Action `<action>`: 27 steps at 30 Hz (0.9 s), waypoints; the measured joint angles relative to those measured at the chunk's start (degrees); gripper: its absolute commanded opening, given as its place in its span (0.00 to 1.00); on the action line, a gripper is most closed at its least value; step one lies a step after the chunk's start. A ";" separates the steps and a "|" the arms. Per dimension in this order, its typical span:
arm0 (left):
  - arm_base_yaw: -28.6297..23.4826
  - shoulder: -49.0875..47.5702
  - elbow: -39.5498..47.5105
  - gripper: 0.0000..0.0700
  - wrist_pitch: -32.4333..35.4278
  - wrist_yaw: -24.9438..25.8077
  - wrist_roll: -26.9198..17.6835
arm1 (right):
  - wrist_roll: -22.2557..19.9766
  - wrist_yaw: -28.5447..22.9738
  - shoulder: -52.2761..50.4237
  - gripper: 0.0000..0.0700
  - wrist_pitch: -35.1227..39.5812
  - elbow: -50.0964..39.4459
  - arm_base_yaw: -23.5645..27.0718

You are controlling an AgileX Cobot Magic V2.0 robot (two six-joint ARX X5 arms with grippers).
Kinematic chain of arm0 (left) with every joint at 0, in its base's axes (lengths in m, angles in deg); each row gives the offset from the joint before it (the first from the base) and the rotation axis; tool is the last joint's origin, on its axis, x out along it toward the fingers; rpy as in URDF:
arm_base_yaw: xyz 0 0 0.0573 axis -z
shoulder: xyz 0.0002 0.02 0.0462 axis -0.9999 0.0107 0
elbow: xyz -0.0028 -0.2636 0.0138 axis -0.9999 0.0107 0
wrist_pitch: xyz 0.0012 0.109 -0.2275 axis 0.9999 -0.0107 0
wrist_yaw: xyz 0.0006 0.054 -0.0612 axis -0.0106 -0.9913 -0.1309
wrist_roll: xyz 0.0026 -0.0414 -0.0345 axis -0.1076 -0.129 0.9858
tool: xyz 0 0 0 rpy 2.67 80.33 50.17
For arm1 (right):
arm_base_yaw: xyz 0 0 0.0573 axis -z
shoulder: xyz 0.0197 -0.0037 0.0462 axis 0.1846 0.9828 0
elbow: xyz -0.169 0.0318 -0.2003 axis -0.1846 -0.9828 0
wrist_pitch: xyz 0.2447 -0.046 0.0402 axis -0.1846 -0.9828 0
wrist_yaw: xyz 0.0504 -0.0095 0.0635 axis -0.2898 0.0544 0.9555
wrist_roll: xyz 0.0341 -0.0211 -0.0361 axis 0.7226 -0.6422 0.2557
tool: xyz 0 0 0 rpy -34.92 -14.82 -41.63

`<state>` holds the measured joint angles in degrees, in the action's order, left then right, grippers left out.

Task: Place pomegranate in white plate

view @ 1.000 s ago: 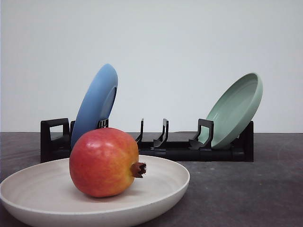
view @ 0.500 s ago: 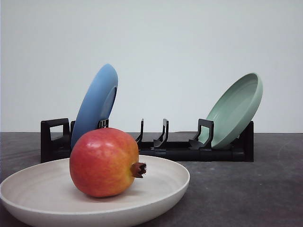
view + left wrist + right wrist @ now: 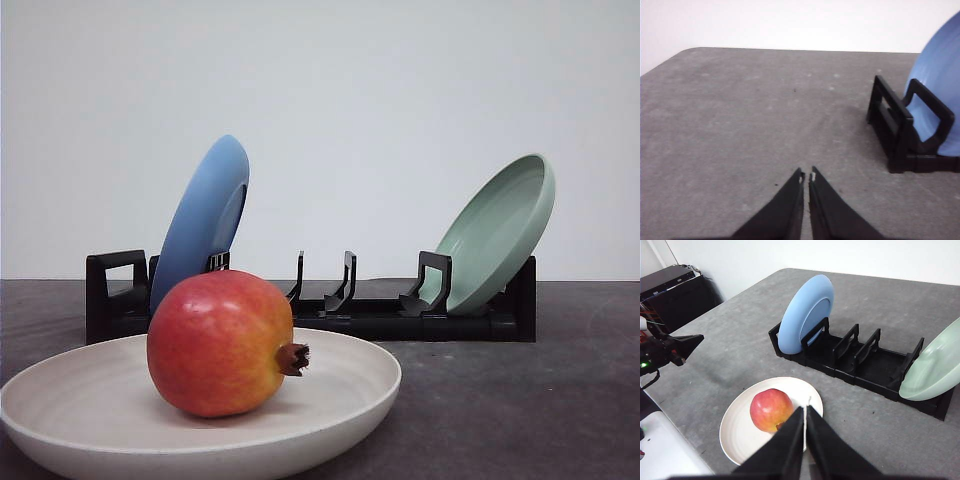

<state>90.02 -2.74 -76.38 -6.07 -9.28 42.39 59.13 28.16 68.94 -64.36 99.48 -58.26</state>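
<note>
Red pomegranate (image 3: 771, 409) rests in white plate (image 3: 737, 436), apart from clenched right jaws; left jaws clenched too.

Lab bench: bare wall, electronics rack (image 3: 672, 292), grey tabletop (image 3: 750, 125).

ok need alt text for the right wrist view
A pomegranate sits in a white plate on a grey table, below the shut right gripper. Behind stands a black dish rack holding a blue plate and a pale green plate.
</note>
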 measured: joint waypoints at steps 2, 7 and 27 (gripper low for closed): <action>-0.31 0.00 0.00 0.00 0.00 0.00 0.00 | 0.00 -0.01 0.00 0.00 0.00 0.00 0.00; -0.32 0.00 0.00 0.00 -0.01 0.00 0.00 | 0.00 -0.01 0.00 0.00 0.00 0.00 0.00; -0.32 -0.01 0.00 0.00 -0.02 0.00 0.00 | -6.89 1.79 -7.22 0.00 12.24 -11.87 30.18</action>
<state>89.71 -2.75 -76.38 -6.09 -9.28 42.39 52.24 29.95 61.72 -52.12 87.61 -28.08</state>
